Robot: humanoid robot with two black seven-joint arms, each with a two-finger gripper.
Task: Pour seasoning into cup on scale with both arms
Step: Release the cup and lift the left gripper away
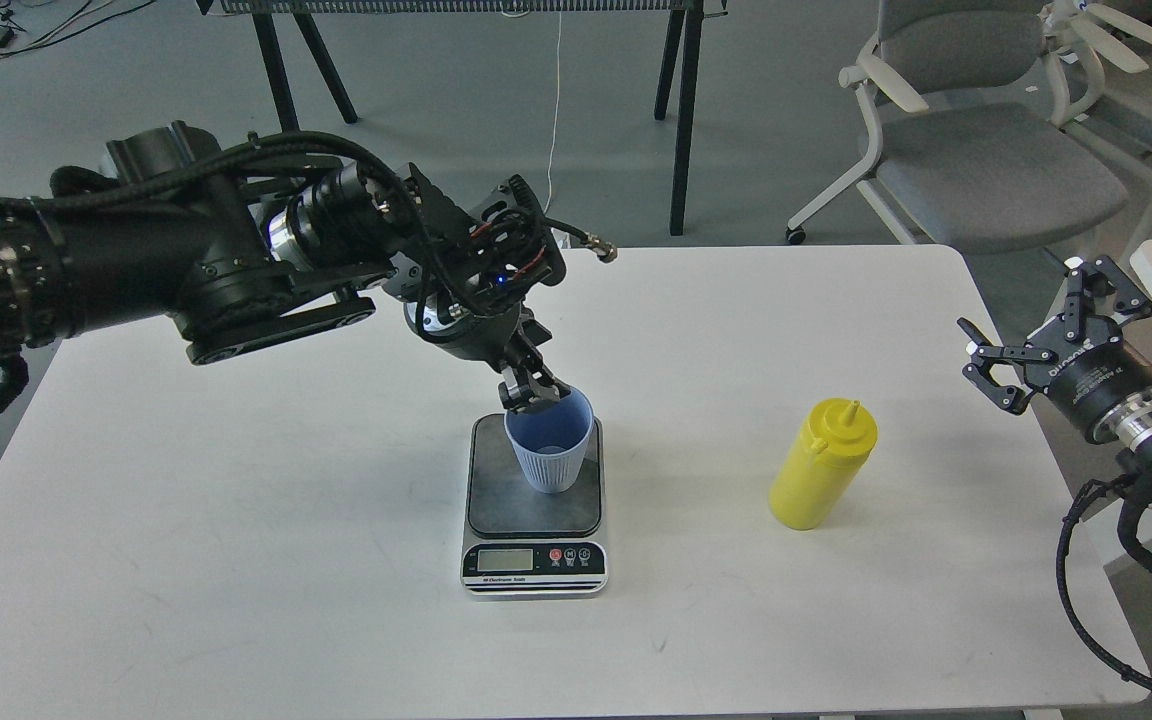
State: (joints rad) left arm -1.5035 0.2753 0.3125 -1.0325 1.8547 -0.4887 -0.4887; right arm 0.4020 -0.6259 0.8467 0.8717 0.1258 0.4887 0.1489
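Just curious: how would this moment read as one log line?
left gripper: at cup rim | cup: on scale | bottle: untouched | right gripper: open

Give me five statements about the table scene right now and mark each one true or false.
1. The light blue ribbed plastic cup stands upright on the flat grey digital kitchen scale. True.
2. The yellow plastic squeeze bottle lies on its side. False: it stands upright on the white table.
3. The right end effector holds the yellow bottle. False: its fingers are spread open, apart from the bottle, off the table's right edge.
4. The left end effector is at the cup's far left rim. True.
5. The yellow bottle stands to the left of the scale. False: it stands to the right of it.
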